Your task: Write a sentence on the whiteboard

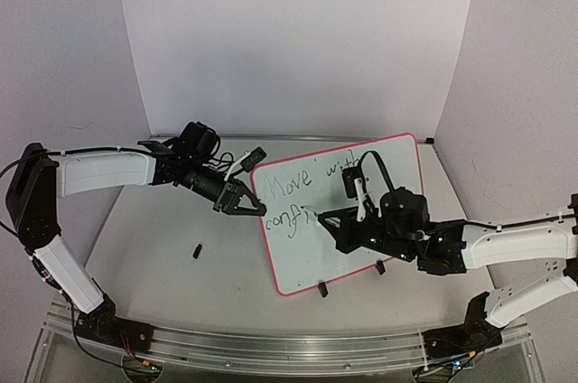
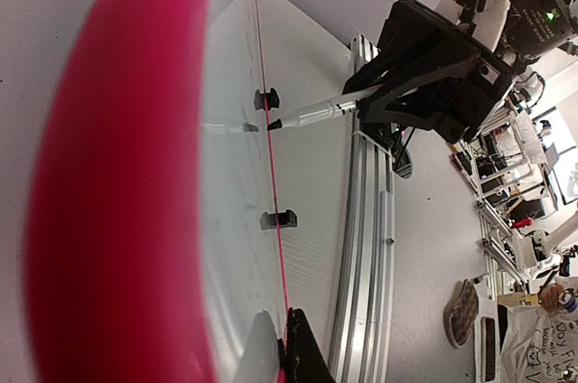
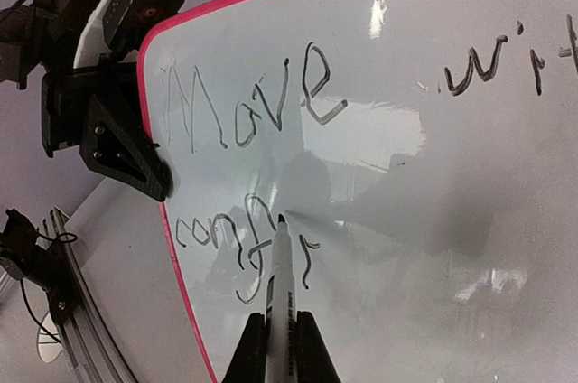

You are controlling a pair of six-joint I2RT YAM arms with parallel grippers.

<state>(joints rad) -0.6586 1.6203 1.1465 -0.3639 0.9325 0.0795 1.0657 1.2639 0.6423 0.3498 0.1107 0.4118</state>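
Right now the whiteboard (image 1: 307,261) stands propped on its two black clip feet (image 1: 322,289) on the right half of the desk (image 1: 163,256). Its lower edge faces the near edge, and its upper right corner reaches toward the far right corner. It leans back, with the writing face turned toward the arms. The sentence (image 1: 302,186) runs across the upper left part of the board in two slanted rows of thin black handwriting. From the right wrist view the top row reads "Move" (image 3: 237,116) and then "wit" running out of frame. A shorter row below starts "conf", and its last strokes are hard to read. The left fingers (image 1: 257,210) come in from the desk's left side and are closed on the board's pink left rim (image 2: 117,175), one finger on each face, about level with the lower row. The right fingers (image 1: 325,219) reach in from the right, low over the board, and are clamped on a marker (image 3: 278,275). The marker's black tip touches the white surface among the last letters of the lower row. In the left wrist view the marker (image 2: 316,112) sticks out of the black fingers and meets the board just beside one clip foot (image 2: 266,98). A small black object (image 1: 196,250) lies by itself on the desk, left of the board and well apart from it.
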